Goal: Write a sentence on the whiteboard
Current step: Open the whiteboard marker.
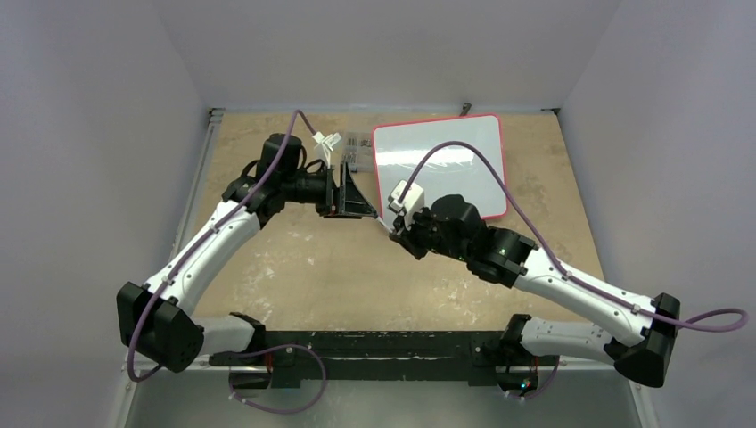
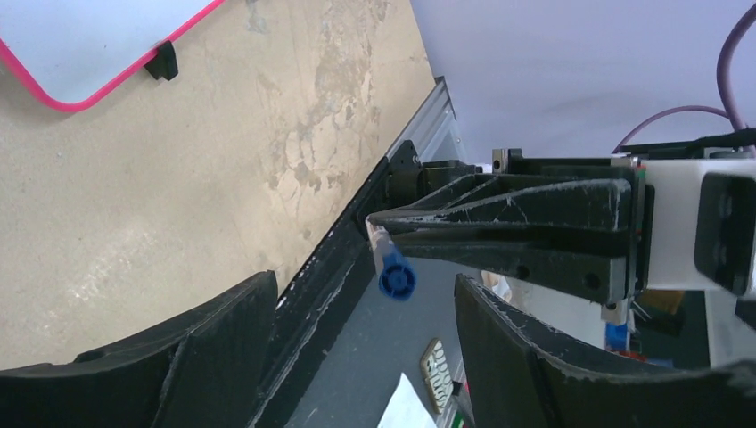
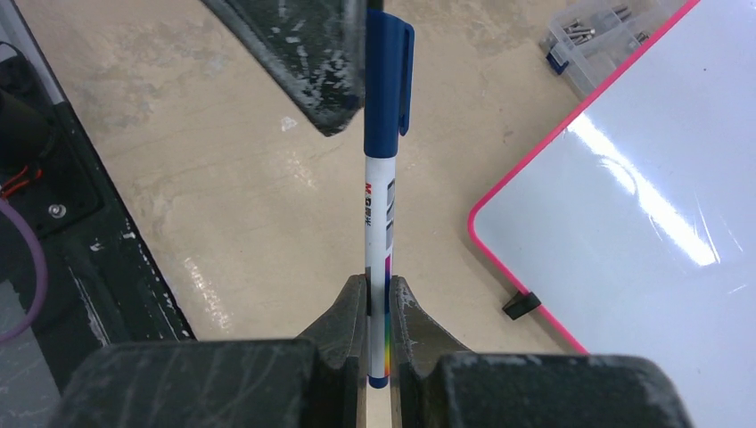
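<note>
Seeing right fingers (image 3: 343, 325) pinched shut on one marker (image 3: 378, 214), gripping the low end of its white barrel, blue cap (image 3: 389, 80) pointing away toward the left arm. Seeing left fingers (image 2: 223, 348) spread wide, holding nothing, with the capped end of the marker sitting in the gap between them. From right wrist view, looks like one left finger just beside the cap; can't confirm contact. Holding marker clear of bench (image 1: 303, 259), between the two arms around mid-bench.

Counting two arms, two pairs of fingers, one marker, one cap on it.

Got one whiteboard (image 1: 441, 160) lying face up on bench at far right, beyond the right wrist. Marker near its near-left corner, not touching. Thin red frame, rounded corners, face plain glossy white with a glare streak across it. Spotting one black foot (image 3: 521, 304) by that near-left corner, in both wrist views; can't make out a second from these views.

Also got one small clear box (image 3: 593, 36) of screws on bench just beside the board's left edge, toward the far end. Can't count the screws, too small.
</note>
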Robot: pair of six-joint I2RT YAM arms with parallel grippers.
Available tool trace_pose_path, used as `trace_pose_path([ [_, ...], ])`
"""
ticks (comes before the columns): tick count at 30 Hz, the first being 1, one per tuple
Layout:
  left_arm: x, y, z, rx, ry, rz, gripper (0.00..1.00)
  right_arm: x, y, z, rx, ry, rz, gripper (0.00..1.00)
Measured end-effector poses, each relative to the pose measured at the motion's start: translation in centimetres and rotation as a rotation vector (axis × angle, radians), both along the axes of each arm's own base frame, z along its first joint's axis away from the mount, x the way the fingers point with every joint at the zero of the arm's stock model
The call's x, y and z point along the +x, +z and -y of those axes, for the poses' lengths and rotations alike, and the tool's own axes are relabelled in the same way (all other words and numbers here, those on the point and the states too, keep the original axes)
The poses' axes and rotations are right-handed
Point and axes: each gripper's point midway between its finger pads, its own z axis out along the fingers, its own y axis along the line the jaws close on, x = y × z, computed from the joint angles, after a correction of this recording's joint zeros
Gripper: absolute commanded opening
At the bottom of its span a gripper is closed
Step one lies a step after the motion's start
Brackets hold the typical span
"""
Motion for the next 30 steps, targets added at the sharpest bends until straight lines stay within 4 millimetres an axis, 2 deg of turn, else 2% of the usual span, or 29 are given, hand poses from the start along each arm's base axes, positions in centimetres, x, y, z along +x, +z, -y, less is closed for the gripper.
trace_pose_path([
  [8, 0.4, 0.2, 0.6, -0.008, -0.004, -0.052, 0.56, -0.7, -1.1, -0.5, -0.104, 0.041, 0.067, 0.0],
  [30, -0.7, 0.1, 0.6, -0.015, -0.05, -0.101, 0.47, 0.3, -0.7, 0.1, -0.154, 0.013, 0.14, 0.0],
])
